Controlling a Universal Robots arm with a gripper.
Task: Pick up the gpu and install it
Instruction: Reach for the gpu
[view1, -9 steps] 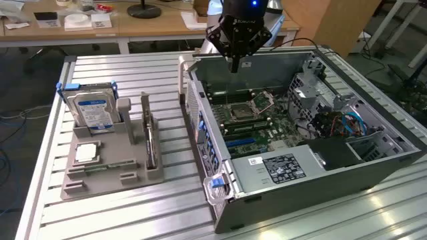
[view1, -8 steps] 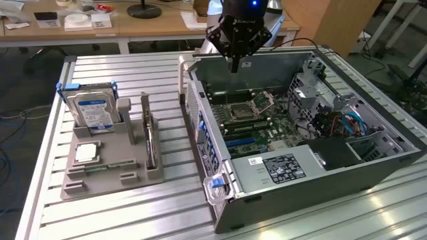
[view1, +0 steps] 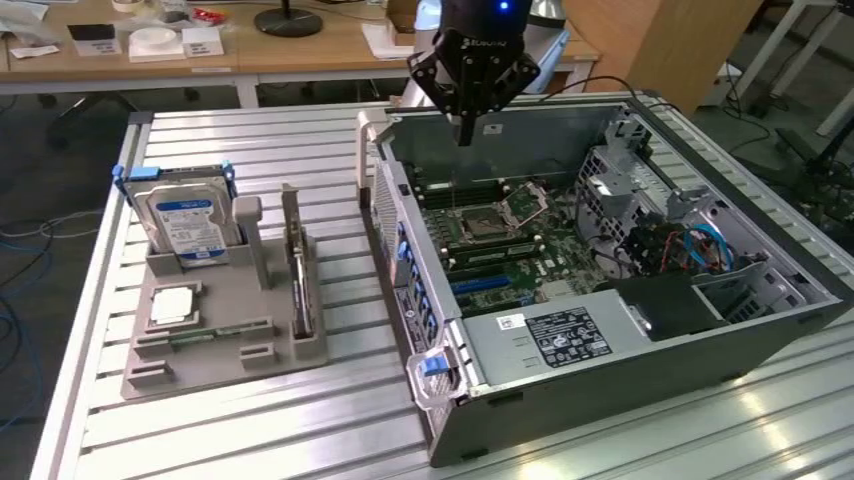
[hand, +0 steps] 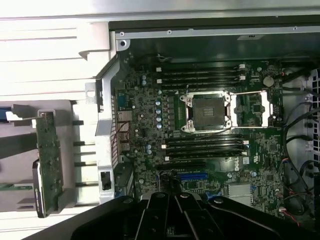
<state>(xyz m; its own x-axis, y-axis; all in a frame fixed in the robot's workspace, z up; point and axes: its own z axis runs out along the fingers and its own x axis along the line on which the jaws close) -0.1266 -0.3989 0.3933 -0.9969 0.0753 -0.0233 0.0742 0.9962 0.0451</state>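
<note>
An open computer case (view1: 667, 385) lies on a slatted metal table (view1: 240, 430), its motherboard (hand: 150, 115) exposed beneath the robot's gripper (view1: 463, 135). The gripper's fingers are pressed together and hold nothing. The gpu (view1: 296, 275) stands on edge in a grey holder (view1: 214, 350) on the exterior view's left, well apart from the gripper and near a hard drive (view1: 187, 225). The thin card looks light and stiff but fragile. Its bare upper edge, clear of the components, seems the safest place to grip.
</note>
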